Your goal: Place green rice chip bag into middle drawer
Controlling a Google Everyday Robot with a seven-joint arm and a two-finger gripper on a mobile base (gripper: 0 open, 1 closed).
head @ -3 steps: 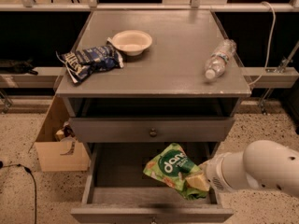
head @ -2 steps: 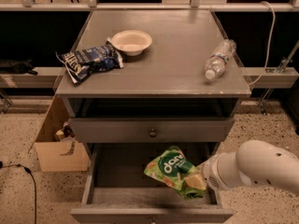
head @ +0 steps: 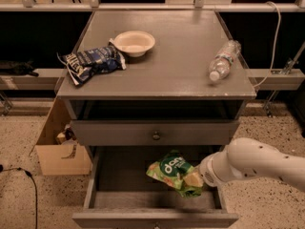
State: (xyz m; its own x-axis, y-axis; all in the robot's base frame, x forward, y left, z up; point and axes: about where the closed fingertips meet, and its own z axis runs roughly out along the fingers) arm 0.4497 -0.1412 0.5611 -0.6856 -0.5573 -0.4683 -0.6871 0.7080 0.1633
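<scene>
Fingers: mostly hidden behind the crinkled bright green rice chip bag (head: pixel 174 171). Judged pinching its right edge, since the bag hung tilted at the arm's end.
Gripper (head: pixel 199 176): at the tip of the white arm (head: pixel 257 163), which reached in from the right, low over the drawer's right half.
Bag location: inside the open wide grey wooden middle drawer (head: pixel 114 175), over the right-centre floor. Could not tell if it touched the floor.
Above: shut grey drawer with small round knob (head: pixel 156 136).
Bench (head: pixel 181 75): carried a dark blue chip bag (head: pixel 90 63), a cream bowl (head: pixel 135 43) and a clear plastic bottle (head: pixel 223 61) lying down.
Risk: the bag sat near the front wall, so on release it could lean on the rim and jam the drawer when closing. The crinkled film could also cling to the pads on retreat and get dragged out.
</scene>
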